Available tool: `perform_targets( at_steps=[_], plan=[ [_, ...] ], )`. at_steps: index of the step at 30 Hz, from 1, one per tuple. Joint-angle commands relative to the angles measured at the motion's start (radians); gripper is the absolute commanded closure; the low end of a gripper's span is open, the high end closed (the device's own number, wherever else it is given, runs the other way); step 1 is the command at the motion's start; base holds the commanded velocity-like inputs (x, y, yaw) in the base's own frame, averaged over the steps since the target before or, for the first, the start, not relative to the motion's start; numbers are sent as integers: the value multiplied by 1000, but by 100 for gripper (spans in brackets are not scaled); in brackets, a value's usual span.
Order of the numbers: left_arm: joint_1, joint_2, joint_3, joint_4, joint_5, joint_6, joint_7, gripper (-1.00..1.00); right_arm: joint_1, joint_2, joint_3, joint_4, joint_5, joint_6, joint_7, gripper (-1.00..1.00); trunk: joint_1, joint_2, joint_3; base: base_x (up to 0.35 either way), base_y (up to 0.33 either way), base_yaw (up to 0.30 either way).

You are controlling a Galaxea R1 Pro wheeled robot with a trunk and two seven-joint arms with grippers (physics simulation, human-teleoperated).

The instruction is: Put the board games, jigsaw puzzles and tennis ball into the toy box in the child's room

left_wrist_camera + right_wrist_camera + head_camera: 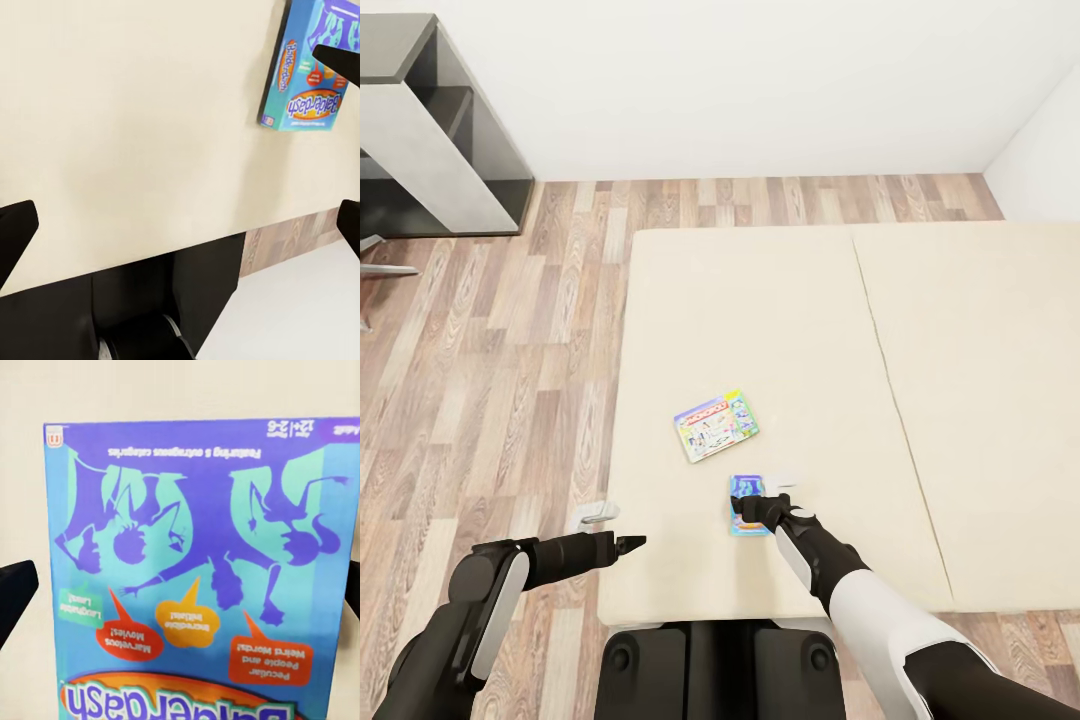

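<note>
The head camera is looking down from high above the near edge of the bed [780,310], taking in most of the mattress, the wood floor [510,350] and the white wall. The left wrist camera is looking low across the mattress [135,112] from close. The right wrist camera is sitting very near above the blue game box [199,570]. All three views are sharing this blue box [746,505] [304,71] and the cream mattress around it.

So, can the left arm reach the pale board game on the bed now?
Probably yes: the pale board game lies flat on the bed, and nothing stands between it and the left end effector.
</note>
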Motion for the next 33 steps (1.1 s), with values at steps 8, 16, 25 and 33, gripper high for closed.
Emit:
perform_targets(
  at_steps=[8,16,25,33],
  plan=[
    [0,0,1,-1,4,8,0,-100,0,0,3,-1,-10,4,-1,-100,1,-2,-1,0,58,0],
    [0,0,1,-1,6,7,0,-100,0,0,3,-1,-10,4,-1,-100,1,-2,-1,0,95,0],
    [0,0,1,-1,6,7,0,-100,0,0,3,-1,-10,5,-1,-100,1,-2,-1,0,7,0],
    [0,0,1,-1,6,7,0,-100,-1,0,4,-1,-10,18,-3,-100,1,-2,-1,0,0,0]
  ],
)
